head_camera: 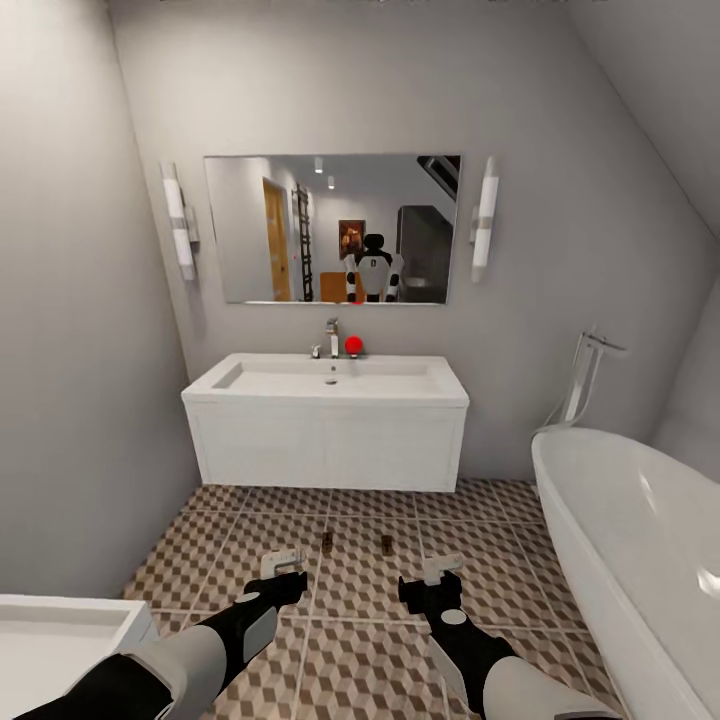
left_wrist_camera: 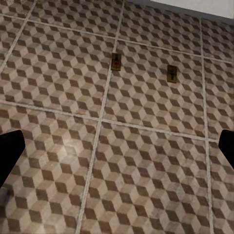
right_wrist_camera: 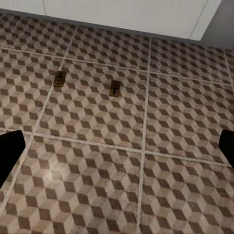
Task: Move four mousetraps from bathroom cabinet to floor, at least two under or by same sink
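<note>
Left gripper: jaws spread wide with nothing between them; in the left wrist view the two dark fingertips sit at opposite edges with bare tile across the whole gap.
Right gripper: jaws likewise released and wide apart, gripping nothing and touching nothing; its dark fingertips frame open floor.
Left arm: reaches forward and low from the robot's left side, forearm angled inward, gripper hanging above the tiles with the fingers pointing ahead and down.
Right arm: mirrors it on the right side, forearm angled inward, gripper at about the same height and well apart from the other one.
Mousetraps: two lie flat on the floor ahead of the jaws, beyond both sets of fingertips and out of their grasp. One mousetrap is ahead of the left gripper, a little toward the right one; the other mousetrap is ahead of the right gripper, a little toward the left one. They lie side by side, near each other but not touching.
Bathroom floor: glossy cube-pattern tiles under both grippers.
Sink: white wall-hung basin farther ahead of the jaws, past the two traps, which lie on the tiles in front of its base.
Bathtub: off to the right gripper's outer side.
Mirror: on the wall above the basin.
</note>
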### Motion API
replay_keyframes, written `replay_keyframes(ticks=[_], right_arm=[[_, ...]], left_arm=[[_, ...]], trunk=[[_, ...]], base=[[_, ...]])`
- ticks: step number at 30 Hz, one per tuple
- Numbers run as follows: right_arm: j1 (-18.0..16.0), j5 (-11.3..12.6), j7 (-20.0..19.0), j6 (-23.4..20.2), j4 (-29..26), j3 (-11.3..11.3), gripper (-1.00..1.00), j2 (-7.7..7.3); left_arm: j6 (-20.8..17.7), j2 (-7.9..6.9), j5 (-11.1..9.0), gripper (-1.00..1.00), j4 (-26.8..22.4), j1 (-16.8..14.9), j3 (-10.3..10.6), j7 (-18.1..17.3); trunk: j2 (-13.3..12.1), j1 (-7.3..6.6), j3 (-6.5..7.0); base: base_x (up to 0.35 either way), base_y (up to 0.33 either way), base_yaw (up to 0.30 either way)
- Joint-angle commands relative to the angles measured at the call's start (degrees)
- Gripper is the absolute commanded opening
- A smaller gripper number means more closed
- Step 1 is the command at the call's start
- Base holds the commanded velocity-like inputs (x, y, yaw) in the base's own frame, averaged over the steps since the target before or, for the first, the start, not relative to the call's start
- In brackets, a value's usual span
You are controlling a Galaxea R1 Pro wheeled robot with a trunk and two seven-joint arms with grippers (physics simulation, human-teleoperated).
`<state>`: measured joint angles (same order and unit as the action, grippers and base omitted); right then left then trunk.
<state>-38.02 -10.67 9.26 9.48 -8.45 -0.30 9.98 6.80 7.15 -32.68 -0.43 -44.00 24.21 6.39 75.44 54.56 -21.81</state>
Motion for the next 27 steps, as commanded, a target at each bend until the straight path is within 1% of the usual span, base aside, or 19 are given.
replay_keyframes(ticks=[1,27], right_arm=[[-0.05,-0.49,0.32,0.10,0.08,-0.05,1.00,0.02],[-0.04,-0.49,0.32,0.10,0.10,-0.05,1.00,0.02]], left_arm=[[0.15,0.01,-0.40,1.00,0.04,-0.04,0.48,0.20],[0.15,-0.03,-0.39,1.00,0.03,-0.04,0.48,0.20]], trunk=[[-0.38,-0.23,0.12],[-10.81,-5.94,4.79]], base=[[0.000,0.000,0.000],[0.000,0.000,0.000]])
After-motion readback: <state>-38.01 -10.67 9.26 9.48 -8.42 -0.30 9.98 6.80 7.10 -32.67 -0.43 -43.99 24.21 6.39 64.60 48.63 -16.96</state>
